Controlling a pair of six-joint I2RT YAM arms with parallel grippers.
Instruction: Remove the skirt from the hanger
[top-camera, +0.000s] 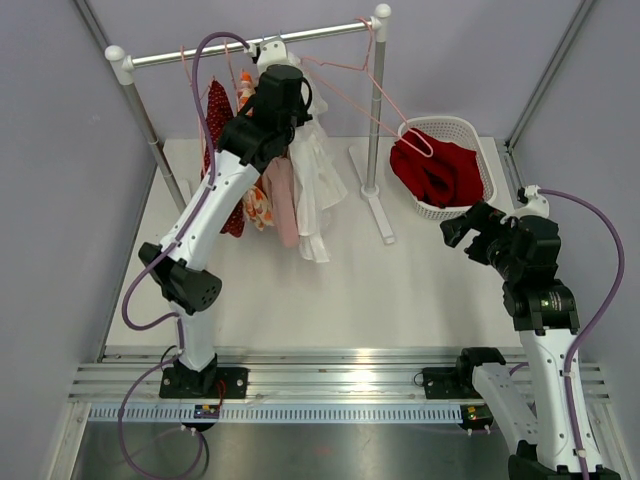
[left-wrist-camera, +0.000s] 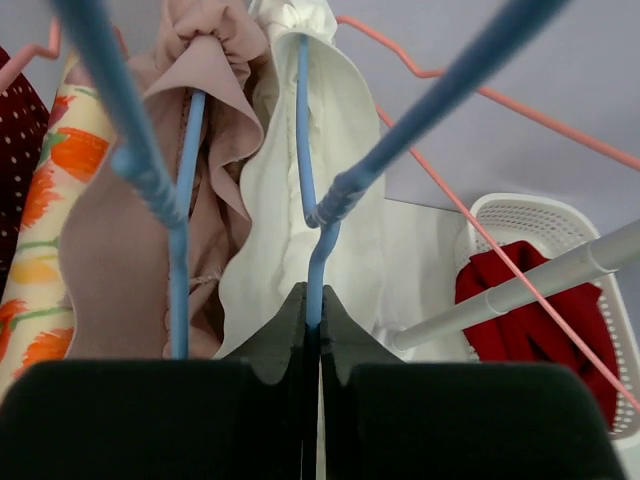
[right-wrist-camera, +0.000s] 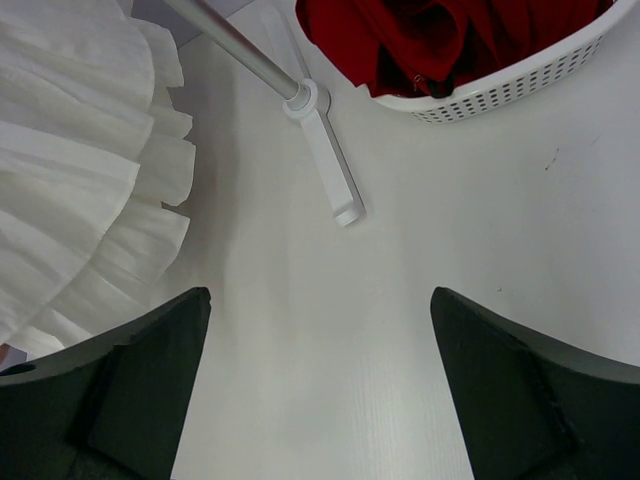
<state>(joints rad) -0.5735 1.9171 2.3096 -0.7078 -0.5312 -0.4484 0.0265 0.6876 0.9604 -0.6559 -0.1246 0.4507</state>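
Observation:
A white ruffled skirt (top-camera: 318, 185) hangs on a blue hanger (left-wrist-camera: 304, 150) on the rail (top-camera: 250, 45). It also shows in the left wrist view (left-wrist-camera: 345, 140) and the right wrist view (right-wrist-camera: 70, 150). My left gripper (left-wrist-camera: 313, 300) is up by the rail in the top view (top-camera: 272, 72) and is shut on the near arm of that blue hanger. My right gripper (right-wrist-camera: 320, 295) is open and empty. It hovers over bare table to the right of the skirt's hem, in the top view (top-camera: 460, 228) just below the basket.
A pink garment (left-wrist-camera: 130, 260) on a second blue hanger, a floral one (left-wrist-camera: 40, 200) and a dark red dotted one (top-camera: 218, 120) hang left of the skirt. An empty pink hanger (top-camera: 372, 105) hangs at the right. A white basket (top-camera: 478, 135) holds red clothing (top-camera: 440, 172). The rack's foot (right-wrist-camera: 330, 170) lies on the table.

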